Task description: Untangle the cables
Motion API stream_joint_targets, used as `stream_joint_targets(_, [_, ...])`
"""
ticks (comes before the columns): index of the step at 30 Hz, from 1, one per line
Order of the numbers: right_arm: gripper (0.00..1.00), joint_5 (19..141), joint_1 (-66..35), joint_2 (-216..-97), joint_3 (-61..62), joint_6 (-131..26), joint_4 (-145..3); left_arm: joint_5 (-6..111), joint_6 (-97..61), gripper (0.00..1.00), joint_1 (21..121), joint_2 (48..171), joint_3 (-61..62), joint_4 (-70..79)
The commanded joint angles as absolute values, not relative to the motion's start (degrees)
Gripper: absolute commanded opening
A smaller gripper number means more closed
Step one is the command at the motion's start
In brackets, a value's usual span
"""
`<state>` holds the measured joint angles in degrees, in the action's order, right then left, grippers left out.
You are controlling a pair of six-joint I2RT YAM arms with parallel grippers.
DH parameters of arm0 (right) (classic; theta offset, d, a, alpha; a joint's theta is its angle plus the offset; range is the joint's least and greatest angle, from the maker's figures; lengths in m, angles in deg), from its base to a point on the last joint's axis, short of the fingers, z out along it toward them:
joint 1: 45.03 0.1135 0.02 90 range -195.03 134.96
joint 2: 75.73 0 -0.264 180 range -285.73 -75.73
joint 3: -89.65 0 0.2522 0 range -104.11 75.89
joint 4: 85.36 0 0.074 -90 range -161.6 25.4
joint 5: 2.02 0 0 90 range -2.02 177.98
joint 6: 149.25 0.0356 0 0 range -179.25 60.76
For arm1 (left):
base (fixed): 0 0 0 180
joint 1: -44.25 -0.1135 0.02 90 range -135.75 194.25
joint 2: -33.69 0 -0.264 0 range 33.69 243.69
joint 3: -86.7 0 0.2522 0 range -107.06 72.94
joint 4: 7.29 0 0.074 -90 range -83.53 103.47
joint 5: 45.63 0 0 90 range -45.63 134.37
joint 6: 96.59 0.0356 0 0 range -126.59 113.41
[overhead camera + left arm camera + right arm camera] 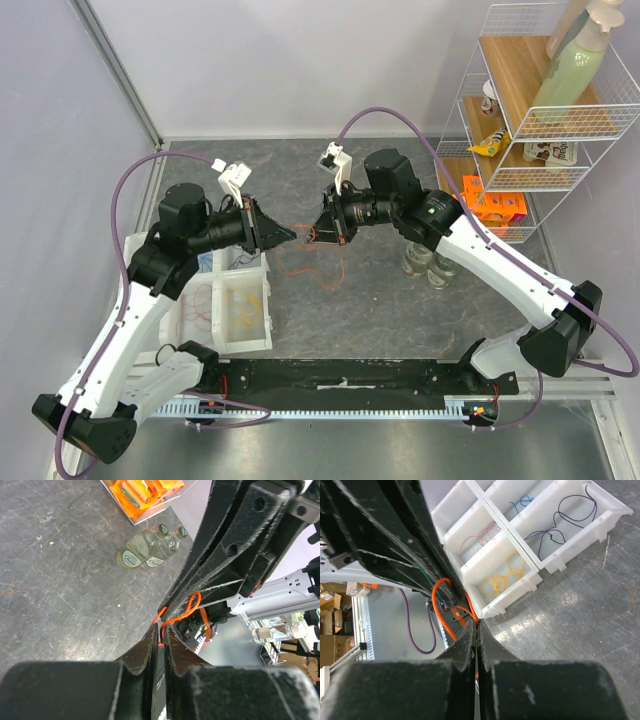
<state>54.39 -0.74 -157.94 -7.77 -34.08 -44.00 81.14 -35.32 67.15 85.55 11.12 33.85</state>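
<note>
My left gripper (287, 235) and right gripper (312, 235) meet tip to tip above the middle of the table. Both are shut on the same red-orange cable (300, 262), whose loops hang down to the table below them. In the left wrist view my gripper (161, 631) pinches the orange cable (187, 611) right under the right gripper's fingers (225, 555). In the right wrist view my gripper (476, 625) pinches the orange cable (437, 605). A white divided tray (520, 555) holds yellow loops (502, 577), red loops (480, 537), a blue wire (522, 501) and a dark wire (565, 515).
The white tray (268, 300) lies under the left arm. Two glass bottles (428, 265) stand right of centre, and they also show in the left wrist view (145, 550). An orange box (492, 205) sits by a wire shelf (540, 100) at the far right. A black rail (340, 378) runs along the front.
</note>
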Motion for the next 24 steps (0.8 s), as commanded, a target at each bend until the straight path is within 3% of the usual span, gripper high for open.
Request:
stream_joint_targets(1, [0.0, 51.15, -0.83, -155.97, -7.26, -32.53, -47.95, 84.53, -35.86, 0.15, 67.02, 86.34, 11.85, 31.87])
stream_joint_targets(12, [0.0, 48.42, -0.83, -156.85, -6.82, -32.53, -48.31, 83.39, -33.75, 0.18, 67.02, 84.76, 13.08, 31.52])
stream_joint_targets(16, [0.0, 49.57, -0.74, -157.02, -6.56, -32.26, -48.31, 86.63, -32.0, 0.02, 67.02, 82.74, 13.26, 30.73])
stream_joint_targets(24, [0.0, 47.99, -0.74, -159.31, -7.7, -34.46, -43.47, 83.22, -32.96, 0.02, 66.93, 81.51, 11.85, 30.12])
